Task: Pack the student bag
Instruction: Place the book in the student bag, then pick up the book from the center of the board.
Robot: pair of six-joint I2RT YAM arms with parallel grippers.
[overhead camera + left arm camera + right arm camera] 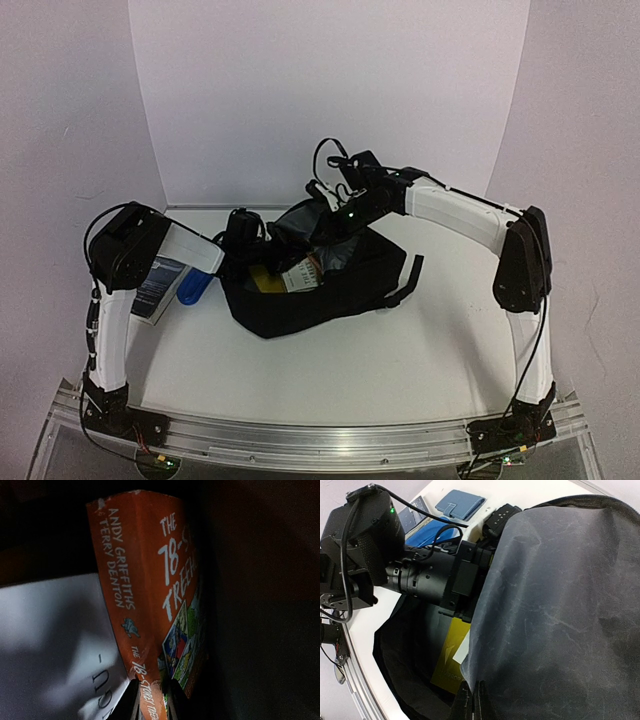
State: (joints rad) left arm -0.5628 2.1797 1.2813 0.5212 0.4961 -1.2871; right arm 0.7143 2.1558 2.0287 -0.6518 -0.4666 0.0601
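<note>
The black student bag [330, 295] lies open in the middle of the table. My left gripper [151, 690] reaches into it and is part open at the spine of an orange book [145, 580], "The 78-Storey Treehouse". A white book [50, 640] lies beside the orange one in the dark interior. My right gripper [472, 695] is shut on the edge of the bag's grey lining [560, 605] and holds that flap up. Under the flap a yellow book [451, 655] rests inside the bag, below the left arm's wrist [420, 575].
Left of the bag, a dark-covered book [160, 285] and a blue object [193, 290] lie under the left arm. A blue flat case [460, 504] sits on the table beyond the bag. A bag strap [410, 275] trails to the right. White walls enclose the back and sides.
</note>
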